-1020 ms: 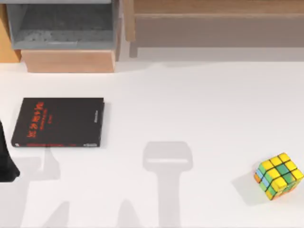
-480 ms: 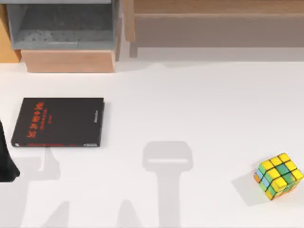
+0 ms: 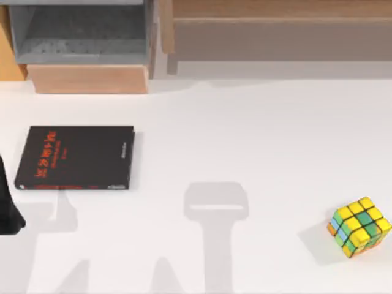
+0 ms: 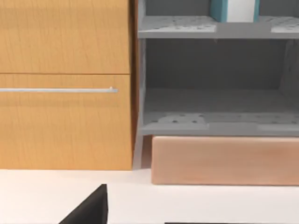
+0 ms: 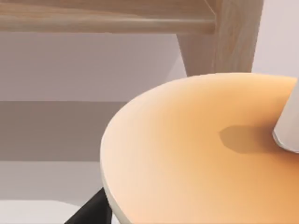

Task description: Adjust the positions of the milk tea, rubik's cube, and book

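nothing has shifted over the last second: every item lies where it did, so the task has not advanced. nearest, at the right, the rubik's cube [image 3: 359, 226] sits tilted on the white table [image 3: 257, 141]. at the left edge a dark part of the left arm [image 3: 7, 205] stays parked, its fingers' state impossible to tell. farther back on the left, the book [image 3: 76, 157] lies flat, black cover up. beyond it stands the grey shelf unit [image 3: 79, 33]. the right wrist view faces a round orange disc [image 5: 196, 154] with a white object [image 5: 288, 128], perhaps the milk tea, standing on it.
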Robot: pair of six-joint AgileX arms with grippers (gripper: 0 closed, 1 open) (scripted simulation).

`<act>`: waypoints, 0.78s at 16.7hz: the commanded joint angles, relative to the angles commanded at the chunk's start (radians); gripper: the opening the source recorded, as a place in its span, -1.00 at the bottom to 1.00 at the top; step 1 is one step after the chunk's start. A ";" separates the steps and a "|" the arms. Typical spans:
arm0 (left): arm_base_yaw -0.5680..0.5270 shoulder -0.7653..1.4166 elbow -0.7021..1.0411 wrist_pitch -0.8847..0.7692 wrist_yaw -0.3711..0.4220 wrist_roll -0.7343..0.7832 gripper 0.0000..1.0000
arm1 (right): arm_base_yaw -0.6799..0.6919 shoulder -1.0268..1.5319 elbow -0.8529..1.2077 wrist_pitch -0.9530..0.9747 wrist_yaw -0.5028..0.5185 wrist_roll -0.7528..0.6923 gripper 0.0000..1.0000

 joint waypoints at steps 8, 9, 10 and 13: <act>0.000 0.000 0.000 0.000 0.000 0.000 1.00 | -0.053 -0.051 -0.089 0.034 -0.051 -0.011 1.00; 0.000 0.000 0.000 0.000 0.000 0.000 1.00 | -0.057 -0.055 -0.098 0.037 -0.056 -0.011 1.00; 0.000 0.000 0.000 0.000 0.000 0.000 1.00 | -0.058 -0.055 -0.098 0.037 -0.057 -0.011 1.00; 0.000 0.000 0.000 0.000 0.000 0.000 1.00 | -0.053 -0.054 -0.095 0.032 -0.055 -0.011 1.00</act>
